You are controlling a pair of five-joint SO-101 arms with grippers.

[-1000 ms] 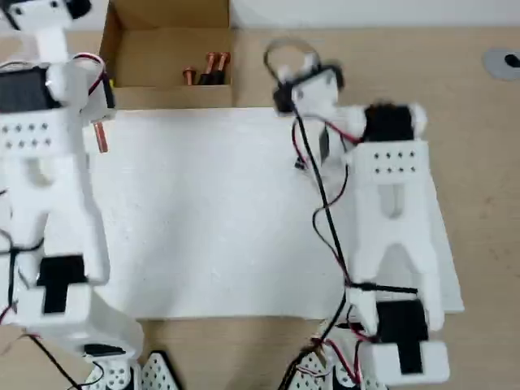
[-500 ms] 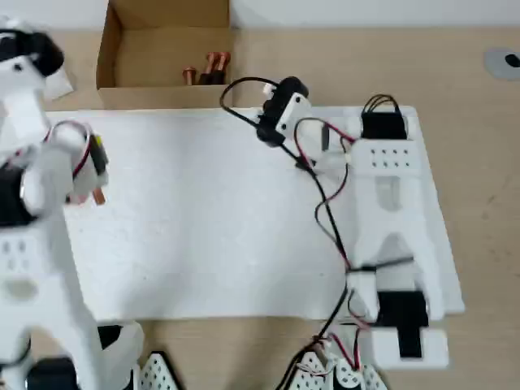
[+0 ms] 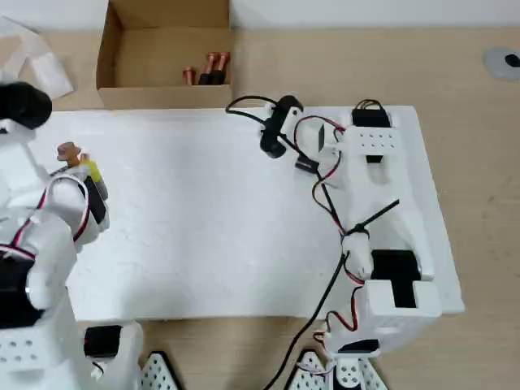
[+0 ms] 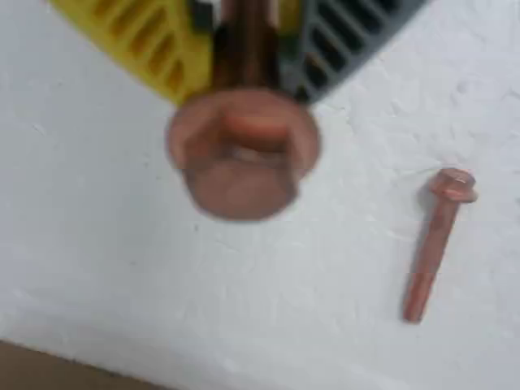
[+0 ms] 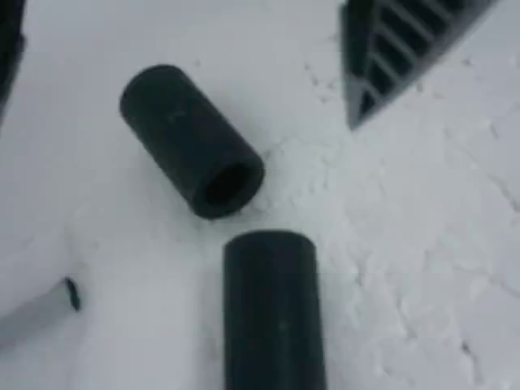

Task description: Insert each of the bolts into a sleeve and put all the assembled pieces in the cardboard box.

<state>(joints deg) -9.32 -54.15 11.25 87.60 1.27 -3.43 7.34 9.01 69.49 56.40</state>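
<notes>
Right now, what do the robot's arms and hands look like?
The left arm and right arm are chunky white plastic with black motor blocks and loose red and black wires. The left hand has one ribbed yellow finger and one dark grey. The right hand's fingers are dark and ribbed.

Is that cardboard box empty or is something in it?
Not empty: the cardboard box holds a few copper bolts near its front wall.

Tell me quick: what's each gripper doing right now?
Left gripper: shut on a copper bolt.
Right gripper: open, holding nothing.
</notes>
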